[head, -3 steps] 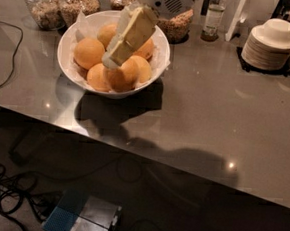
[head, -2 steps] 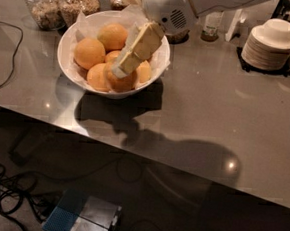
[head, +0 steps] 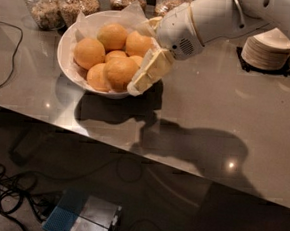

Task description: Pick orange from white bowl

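The white bowl (head: pixel 68 66), lined with crinkled white paper, stands on the grey counter at the upper left and holds several oranges (head: pixel 89 53). My gripper (head: pixel 138 87) reaches down from the upper right on a white arm (head: pixel 213 17). It hangs above the bowl's front right rim, clear of the front orange (head: pixel 118 71). The gripper covers the right part of the bowl and whatever is behind it.
Several glass jars (head: pixel 41 4) of grains and nuts stand behind the bowl. A stack of small white dishes (head: pixel 268 47) sits at the far right. A black cable (head: pixel 8 71) lies on the counter's left. The counter's front edge (head: pixel 132 151) runs diagonally, with cables and a box on the floor below.
The gripper has moved from over the middle of the bowl to above its front right rim, lower and further right. The oranges and the bowl have stayed in place.
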Robot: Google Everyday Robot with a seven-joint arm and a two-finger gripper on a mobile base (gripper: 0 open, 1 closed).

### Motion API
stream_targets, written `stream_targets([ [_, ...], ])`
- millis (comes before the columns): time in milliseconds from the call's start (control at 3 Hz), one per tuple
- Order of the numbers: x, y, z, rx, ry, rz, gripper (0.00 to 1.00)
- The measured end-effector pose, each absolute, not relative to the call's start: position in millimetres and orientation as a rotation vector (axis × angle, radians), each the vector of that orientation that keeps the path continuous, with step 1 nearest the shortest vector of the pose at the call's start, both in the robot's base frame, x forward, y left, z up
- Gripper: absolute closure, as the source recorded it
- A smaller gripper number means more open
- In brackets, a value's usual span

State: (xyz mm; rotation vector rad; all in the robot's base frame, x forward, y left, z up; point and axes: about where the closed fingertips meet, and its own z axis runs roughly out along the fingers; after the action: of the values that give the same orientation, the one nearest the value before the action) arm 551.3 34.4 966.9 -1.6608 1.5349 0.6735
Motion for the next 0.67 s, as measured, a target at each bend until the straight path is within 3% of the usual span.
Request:
stream_targets([
  [667, 556, 39, 927, -1.730, 1.565, 0.736, 0.00],
])
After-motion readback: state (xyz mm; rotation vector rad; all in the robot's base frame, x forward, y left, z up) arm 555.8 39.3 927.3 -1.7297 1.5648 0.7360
